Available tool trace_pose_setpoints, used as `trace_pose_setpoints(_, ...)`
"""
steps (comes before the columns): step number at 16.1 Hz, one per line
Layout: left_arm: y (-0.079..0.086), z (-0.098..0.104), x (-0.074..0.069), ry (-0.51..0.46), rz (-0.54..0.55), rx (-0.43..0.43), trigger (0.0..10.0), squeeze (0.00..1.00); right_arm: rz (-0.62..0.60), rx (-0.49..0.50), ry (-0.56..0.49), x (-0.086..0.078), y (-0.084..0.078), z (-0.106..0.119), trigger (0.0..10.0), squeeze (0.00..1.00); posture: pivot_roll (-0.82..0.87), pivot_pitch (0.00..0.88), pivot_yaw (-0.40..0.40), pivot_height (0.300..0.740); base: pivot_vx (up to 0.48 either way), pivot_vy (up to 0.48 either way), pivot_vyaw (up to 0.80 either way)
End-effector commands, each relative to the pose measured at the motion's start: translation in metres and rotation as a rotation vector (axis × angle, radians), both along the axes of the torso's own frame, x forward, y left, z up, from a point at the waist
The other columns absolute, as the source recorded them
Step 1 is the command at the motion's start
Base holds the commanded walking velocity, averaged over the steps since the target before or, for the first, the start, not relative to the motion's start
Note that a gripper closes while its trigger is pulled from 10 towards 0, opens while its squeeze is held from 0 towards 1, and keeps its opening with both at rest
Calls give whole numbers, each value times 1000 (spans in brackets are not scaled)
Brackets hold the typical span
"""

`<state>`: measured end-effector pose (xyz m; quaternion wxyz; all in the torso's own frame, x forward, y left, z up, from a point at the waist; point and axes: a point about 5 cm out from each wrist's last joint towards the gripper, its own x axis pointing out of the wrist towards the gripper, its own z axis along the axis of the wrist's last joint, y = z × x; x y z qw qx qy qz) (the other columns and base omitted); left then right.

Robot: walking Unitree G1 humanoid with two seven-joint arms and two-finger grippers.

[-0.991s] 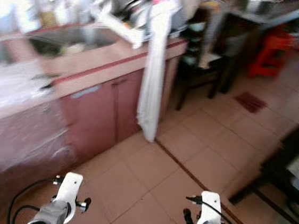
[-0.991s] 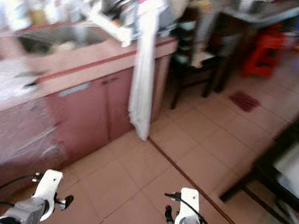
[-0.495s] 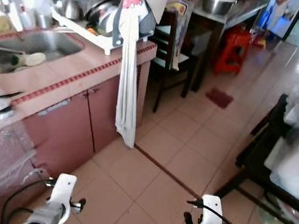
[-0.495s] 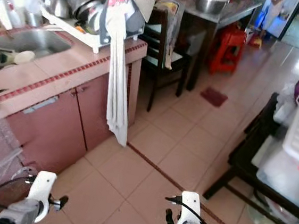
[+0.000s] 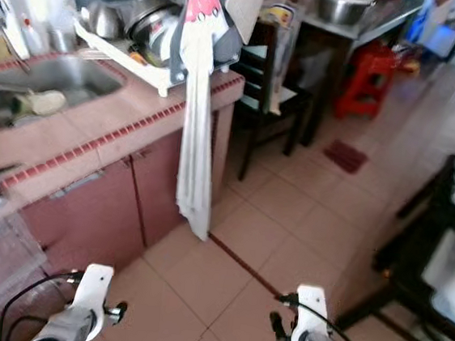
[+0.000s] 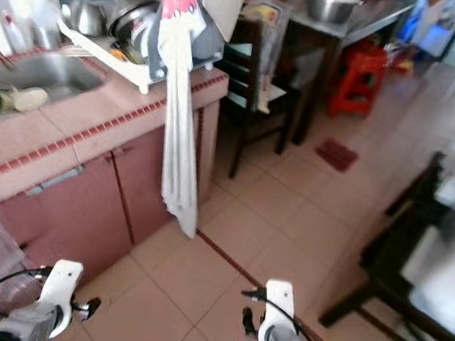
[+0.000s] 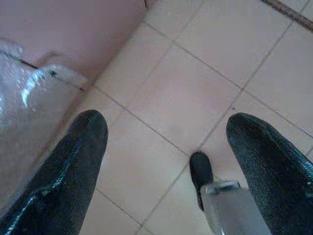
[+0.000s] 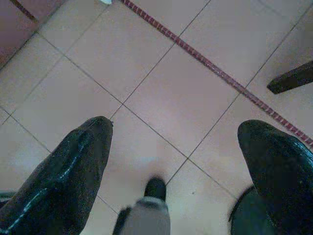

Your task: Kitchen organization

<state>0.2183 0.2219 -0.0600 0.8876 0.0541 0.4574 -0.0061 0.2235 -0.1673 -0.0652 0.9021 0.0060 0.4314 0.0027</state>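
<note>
The pink counter [image 5: 126,127] is serving as the landmark: the steel sink [image 5: 36,89] is sitting recessed in its top, and the dish rack [image 5: 144,31] is standing beside the sink at the counter's end. A white towel [image 5: 196,143] is hanging from the rack down the cabinet front. Both arms are hanging low over the tiled floor [image 5: 279,225] in front of the counter — the left gripper [image 7: 166,147] and the right gripper [image 8: 173,147] are each spreading their fingers wide, gripping nothing.

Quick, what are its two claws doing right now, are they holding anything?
Left gripper: open, holding nothing, above the floor tiles.
Right gripper: open, holding nothing, also over floor.
</note>
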Motion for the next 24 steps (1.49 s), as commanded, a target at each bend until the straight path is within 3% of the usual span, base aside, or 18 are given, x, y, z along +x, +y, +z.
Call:
trace_pose_setpoints(1,-11,1,5,-12,-24,-24,10000,0,-23,-30,-1,0,-15,1,10000,0,-56,3,-24,740,274,0,0)
trace_pose_setpoints(15,-10,-1,2,-10,-10,-37,10000,0,-24,-41,11,-4,-16,-1,10000,0,-54,16,-25,740,391,0,0)
trace_pose_setpoints(24,-8,-1,1,-4,-12,-36,10000,0,-13,-49,8,-1,-11,0,10000,0,-47,0,-22,740,0,-36,0)
